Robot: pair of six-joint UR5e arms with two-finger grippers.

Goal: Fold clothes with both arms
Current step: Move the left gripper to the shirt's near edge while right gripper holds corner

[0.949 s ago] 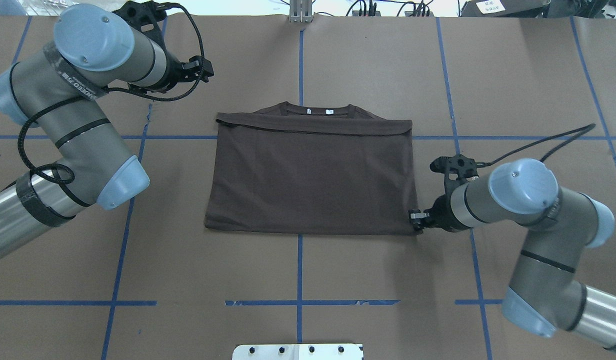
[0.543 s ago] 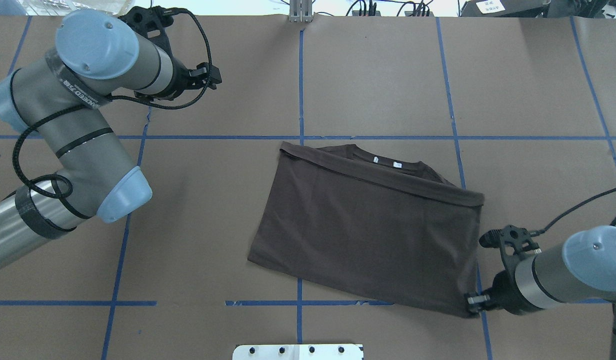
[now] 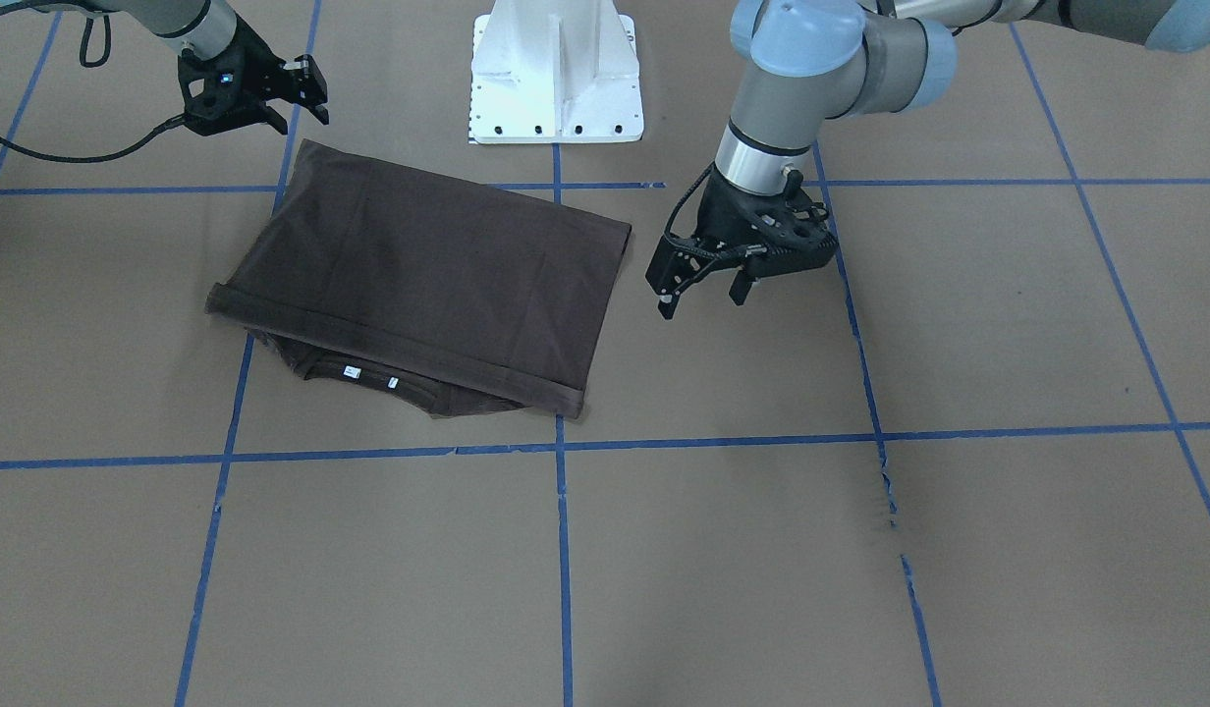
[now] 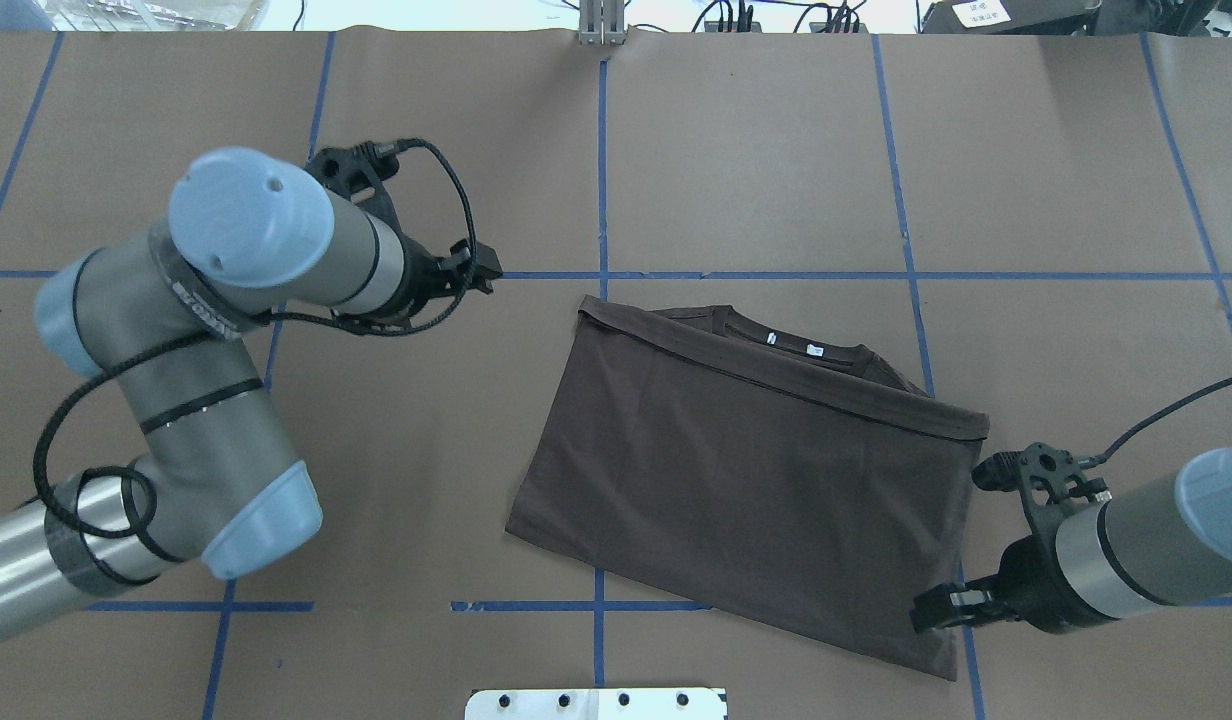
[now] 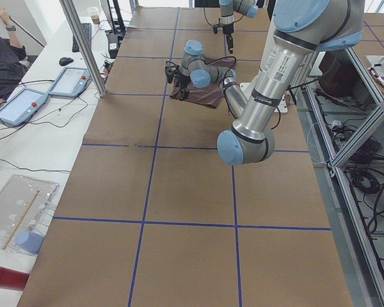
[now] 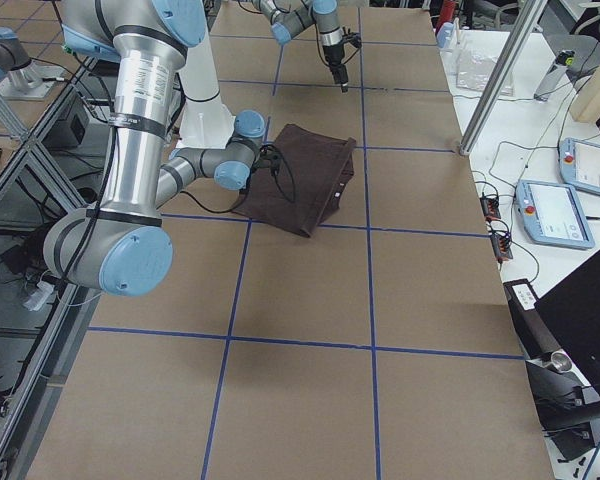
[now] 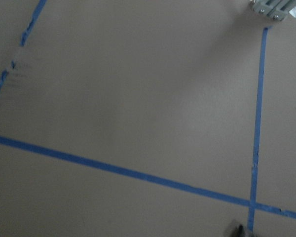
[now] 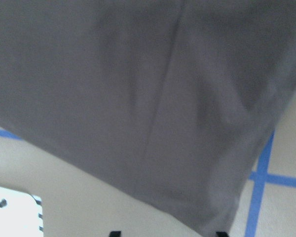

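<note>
Overhead exterior, T-shirt (image 4: 746, 490): folded, flat and skewed on the tabletop (image 4: 756, 150), right of centre, collar (image 4: 791, 345) on the far side.
Handling: expect light, limp cloth that sags and slides.
Hold: pinch all layers at two corners of one edge.
Right gripper (image 4: 924, 612): released, empty, at the near right corner.
Left gripper (image 3: 699, 304): released, empty, over bare tabletop near the opposite edge, not touching.
Tabletop: brown paper, blue tape grid; you should judge it low-friction.
Room: side benches with control tablets; a seated person at the left end.
</note>
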